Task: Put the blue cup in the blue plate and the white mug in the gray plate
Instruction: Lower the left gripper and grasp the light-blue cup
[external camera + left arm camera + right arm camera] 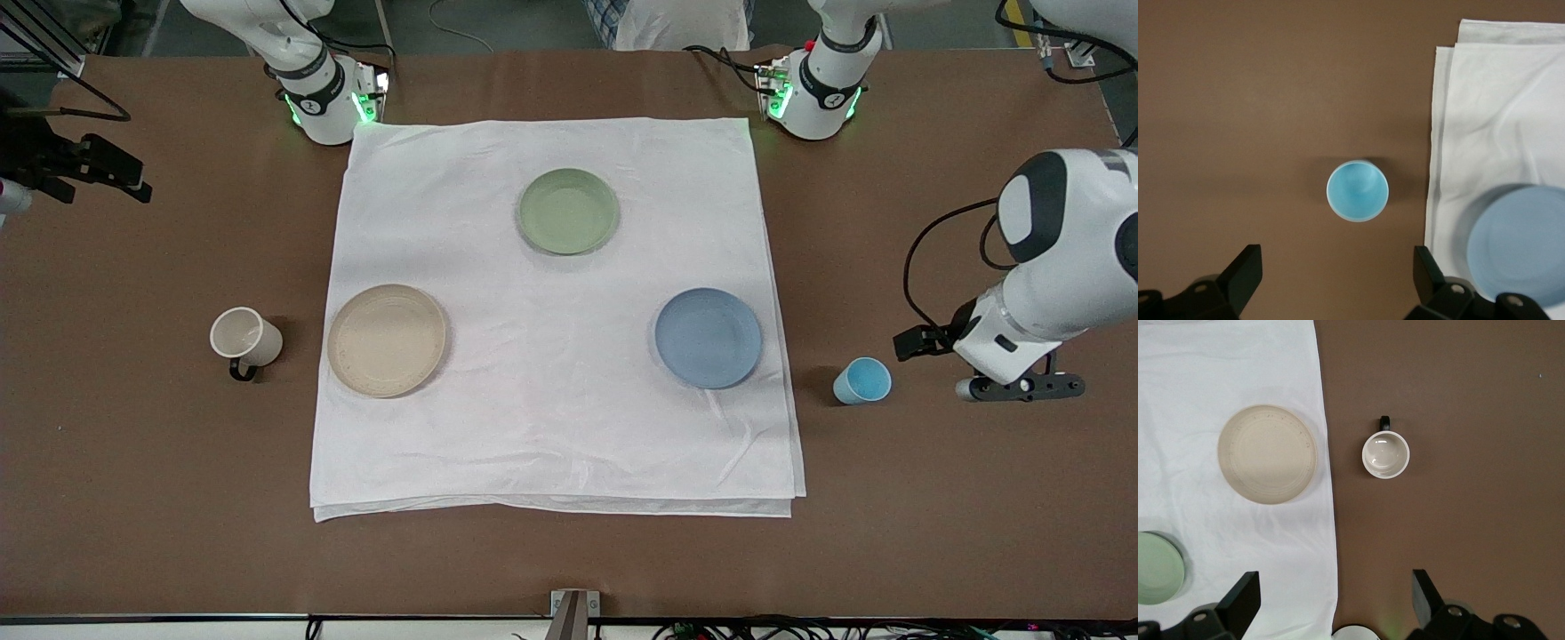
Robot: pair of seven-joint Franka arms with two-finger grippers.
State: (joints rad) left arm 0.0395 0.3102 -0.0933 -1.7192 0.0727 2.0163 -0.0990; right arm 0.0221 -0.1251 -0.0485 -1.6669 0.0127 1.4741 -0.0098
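The blue cup (862, 380) stands upright on the bare brown table, beside the cloth at the left arm's end; it also shows in the left wrist view (1357, 190). The blue plate (709, 338) (1521, 243) lies empty on the cloth beside it. The white mug (244, 336) (1385, 455) stands upright on the bare table at the right arm's end, next to the empty gray plate (387, 340) (1267, 453). My left gripper (1337, 270) (1021, 388) is open and empty, above the table beside the blue cup. My right gripper (1336, 590) is open and empty, high over the cloth's edge.
A white cloth (551, 400) covers the middle of the table and bears all three plates. A pale green plate (569, 211) (1158, 567) lies empty on it nearer the robots' bases. Dark gear (80, 164) shows at the right arm's end.
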